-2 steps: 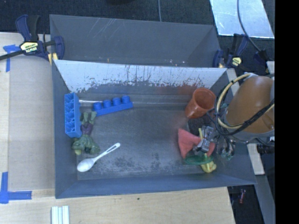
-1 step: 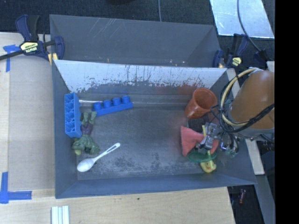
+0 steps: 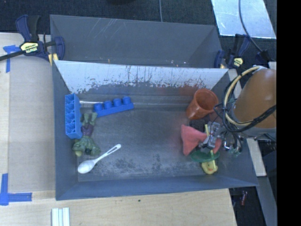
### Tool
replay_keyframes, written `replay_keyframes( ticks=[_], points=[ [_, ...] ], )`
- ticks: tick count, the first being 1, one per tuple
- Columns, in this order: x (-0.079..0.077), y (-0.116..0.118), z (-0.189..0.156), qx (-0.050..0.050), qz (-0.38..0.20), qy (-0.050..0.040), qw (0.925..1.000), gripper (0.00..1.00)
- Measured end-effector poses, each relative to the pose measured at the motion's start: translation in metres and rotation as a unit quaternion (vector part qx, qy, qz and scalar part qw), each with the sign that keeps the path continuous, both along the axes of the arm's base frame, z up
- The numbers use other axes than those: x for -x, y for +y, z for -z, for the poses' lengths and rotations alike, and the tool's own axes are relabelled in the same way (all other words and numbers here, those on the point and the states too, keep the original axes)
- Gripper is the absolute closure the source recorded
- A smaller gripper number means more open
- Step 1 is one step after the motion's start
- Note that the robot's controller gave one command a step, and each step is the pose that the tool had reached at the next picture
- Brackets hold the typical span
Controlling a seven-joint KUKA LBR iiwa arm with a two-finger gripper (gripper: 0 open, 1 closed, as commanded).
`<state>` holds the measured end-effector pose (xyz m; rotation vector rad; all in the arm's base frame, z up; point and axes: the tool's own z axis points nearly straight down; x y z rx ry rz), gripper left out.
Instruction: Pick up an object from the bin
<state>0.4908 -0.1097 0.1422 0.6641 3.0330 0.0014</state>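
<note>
Holding blue brick (image 3: 113,105), white spoon (image 3: 98,158), orange cup (image 3: 202,103) — grey bin (image 3: 141,182), jaws beside pink wedge (image 3: 191,136), state unclear.

The arm (image 3: 251,102) reaches in from the right, its gripper (image 3: 212,142) hanging low.

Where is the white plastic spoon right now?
The white plastic spoon lies at the camera view's lower left on the grey metal bin floor, just below and right of the green toy figure.
</note>
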Motion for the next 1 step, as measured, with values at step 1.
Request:
replay_keyframes(
  ticks=[1],
  points=[
    [0.0002,-0.0001,-0.0066,0.0,0.0,0.0004,1.0,1.0]
  ],
)
